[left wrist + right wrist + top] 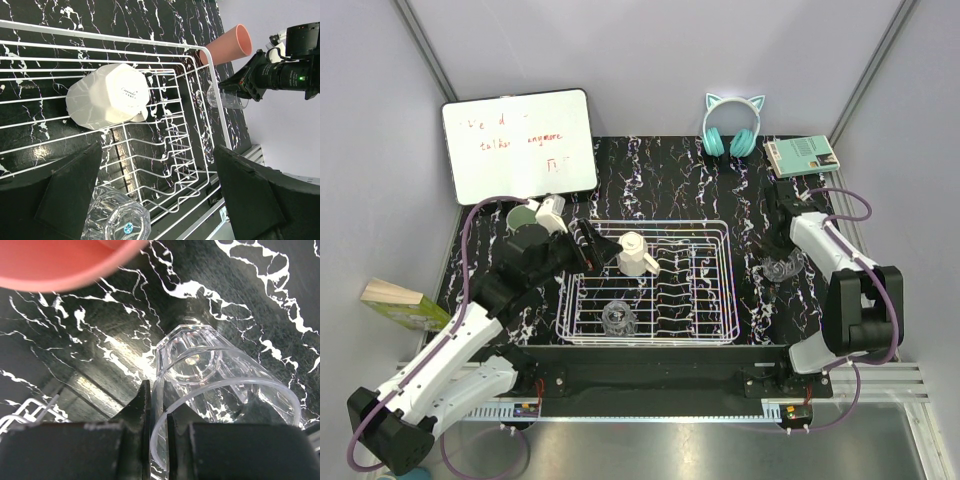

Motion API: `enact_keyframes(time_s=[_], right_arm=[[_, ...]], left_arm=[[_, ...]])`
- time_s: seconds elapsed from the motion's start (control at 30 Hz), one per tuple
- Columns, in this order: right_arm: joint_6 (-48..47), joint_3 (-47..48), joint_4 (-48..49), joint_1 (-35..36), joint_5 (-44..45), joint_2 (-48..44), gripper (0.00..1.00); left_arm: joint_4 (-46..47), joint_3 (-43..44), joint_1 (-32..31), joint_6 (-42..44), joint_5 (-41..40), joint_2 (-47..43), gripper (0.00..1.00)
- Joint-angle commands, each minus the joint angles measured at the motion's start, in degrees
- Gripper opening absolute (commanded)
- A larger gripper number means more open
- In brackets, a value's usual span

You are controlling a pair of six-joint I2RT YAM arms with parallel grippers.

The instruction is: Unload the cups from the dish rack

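Note:
The white wire dish rack [705, 300] stands mid-table and also shows in the left wrist view [190, 125]. A cream handled mug [635, 253] [107, 102] lies in its far left part. A clear glass [617, 317] [115, 220] sits near its front. My left gripper [597, 243] [160, 200] is open and empty over the rack's left side, next to the mug. My right gripper [778, 268] [159, 405] is shut on the wall of a second clear glass [200, 370], low over the table right of the rack. A pink tumbler [60, 260] [227, 45] lies just beyond it. No blue tumbler shows.
A pale green cup [523, 217] stands left of the rack. A whiteboard [518, 145], teal cat-ear headphones [732, 125] and a teal box [802, 155] sit at the back. A book [405, 303] lies off the table's left edge.

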Motion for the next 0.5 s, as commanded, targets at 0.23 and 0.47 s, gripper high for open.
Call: enact_keyframes(time_s=[0.23,0.47], right_arm=[[-1.5,3.1,1.7,-0.7,1.5,3.9,0.00],[-1.9,2.5,2.5,-0.9,0.8,3.8,0.19]], left_arm=[[2.3,-0.1,0.1,-0.5,0.5,1.0,0.97],[2.4,-0.7,0.1,-0.7,0.5,0.8,0.97]])
